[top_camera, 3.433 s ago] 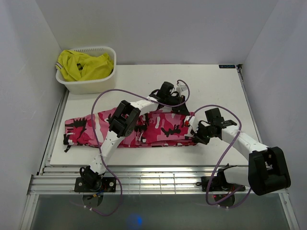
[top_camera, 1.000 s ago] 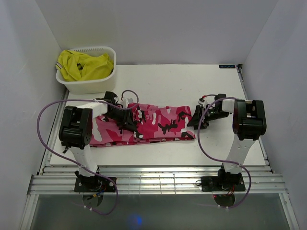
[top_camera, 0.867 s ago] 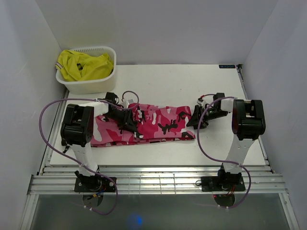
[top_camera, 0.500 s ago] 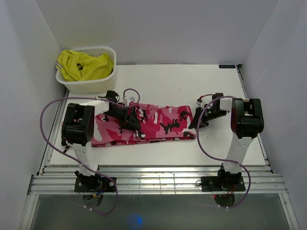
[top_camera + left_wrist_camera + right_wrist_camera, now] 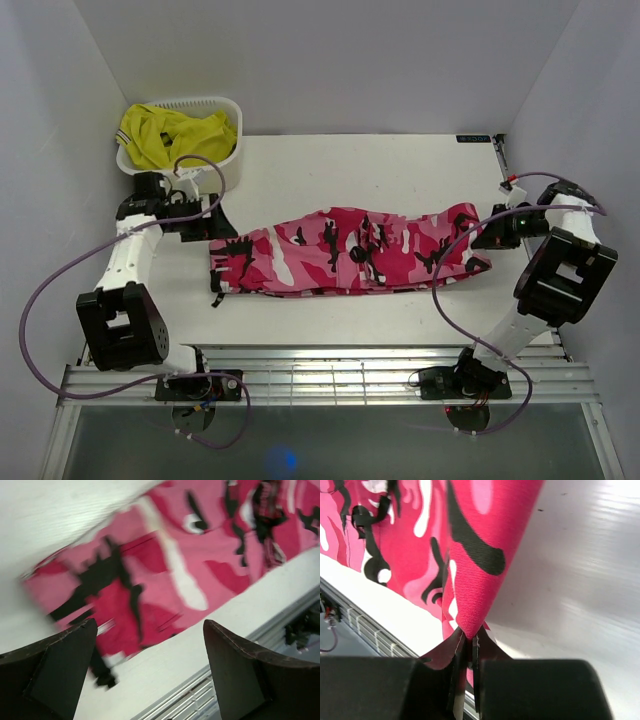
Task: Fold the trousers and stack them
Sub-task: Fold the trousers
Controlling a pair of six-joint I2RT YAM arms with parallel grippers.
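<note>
**Two grippers, one pinch**

Right gripper (image 5: pixel 468 645) clamped tight on the trousers' (image 5: pixel 350 250) right end — fabric pinched between the fingers. Trousers lie lengthwise across the table (image 5: pixel 400 165). Left gripper (image 5: pixel 218 228) hangs at their left end, fingers spread wide, gripping nothing. Farther back, a basket (image 5: pixel 195 178) with a yellow garment (image 5: pixel 175 135).

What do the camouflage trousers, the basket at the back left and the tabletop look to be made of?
Camouflage trousers: woven, cotton-like twill, matte; fine diagonal ribs show in the right wrist view, and the cloth drapes into a sharp fold.
Basket: probably moulded plastic; rigid, even off-white walls and rim.
Tabletop: white board with faint grain-like lines and a slight sheen; laminate or painted wood, cannot tell which.
</note>
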